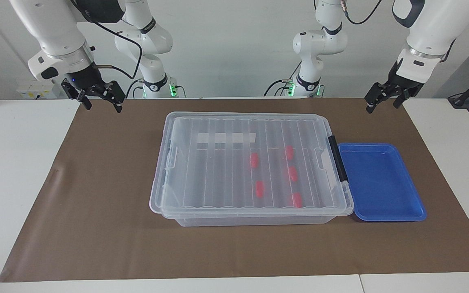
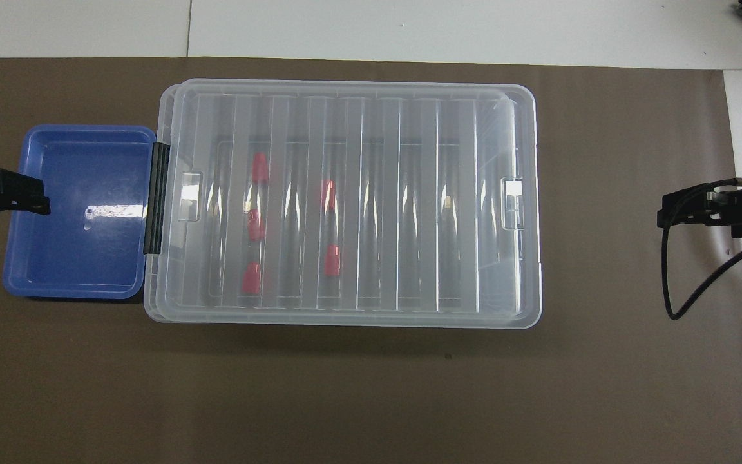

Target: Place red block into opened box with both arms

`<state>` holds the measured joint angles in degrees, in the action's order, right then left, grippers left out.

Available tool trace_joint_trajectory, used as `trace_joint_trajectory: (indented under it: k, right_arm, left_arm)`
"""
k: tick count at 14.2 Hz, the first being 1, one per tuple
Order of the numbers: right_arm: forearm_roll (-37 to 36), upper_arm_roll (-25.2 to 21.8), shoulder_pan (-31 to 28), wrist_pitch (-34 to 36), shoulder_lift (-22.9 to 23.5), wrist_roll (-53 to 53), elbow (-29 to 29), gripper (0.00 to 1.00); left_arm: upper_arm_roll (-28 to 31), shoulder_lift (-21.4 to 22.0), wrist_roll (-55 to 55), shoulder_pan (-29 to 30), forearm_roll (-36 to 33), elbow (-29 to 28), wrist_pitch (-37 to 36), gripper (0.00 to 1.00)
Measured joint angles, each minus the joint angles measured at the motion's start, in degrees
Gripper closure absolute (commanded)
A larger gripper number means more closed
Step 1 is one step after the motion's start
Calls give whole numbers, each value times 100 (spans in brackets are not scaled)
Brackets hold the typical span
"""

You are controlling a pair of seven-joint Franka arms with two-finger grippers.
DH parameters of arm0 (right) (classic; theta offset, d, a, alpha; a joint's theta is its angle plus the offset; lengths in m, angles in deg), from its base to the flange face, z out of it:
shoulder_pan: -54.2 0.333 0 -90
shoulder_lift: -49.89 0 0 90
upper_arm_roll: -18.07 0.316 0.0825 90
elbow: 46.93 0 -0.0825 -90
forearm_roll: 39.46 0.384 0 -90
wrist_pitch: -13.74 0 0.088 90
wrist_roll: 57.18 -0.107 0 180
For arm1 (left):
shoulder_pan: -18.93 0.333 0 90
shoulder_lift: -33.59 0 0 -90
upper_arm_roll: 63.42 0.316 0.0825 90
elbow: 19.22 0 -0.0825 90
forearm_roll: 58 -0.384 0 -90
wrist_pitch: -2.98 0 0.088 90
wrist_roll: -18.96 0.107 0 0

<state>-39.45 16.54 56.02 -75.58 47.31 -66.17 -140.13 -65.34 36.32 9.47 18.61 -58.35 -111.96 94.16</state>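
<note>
Five red blocks [image 1: 293,174] inside the clear storage box [image 1: 169,203] show only as soft pink smears through its ribbed lid [image 2: 371,116], their stepped ends and exact resting poses impossible to read. The white label strip [image 1: 226,138] is broken into pieces by the ribs, any print on it too faint to tell. In the overhead view the left gripper [image 2: 4,196] is cut off by the picture's edge, as is the right gripper [image 2: 699,209]; both arms are out of that view. In the facing view the upper links of both arms run past the top edge.
</note>
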Motion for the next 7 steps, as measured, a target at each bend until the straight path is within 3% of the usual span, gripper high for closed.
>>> trace_joint_trajectory:
  k: [7]
  right_arm:
    - [-10,6,1,39,0,15,0,0]
  left_arm:
    - [0,6,0,0,0,-1,0,0]
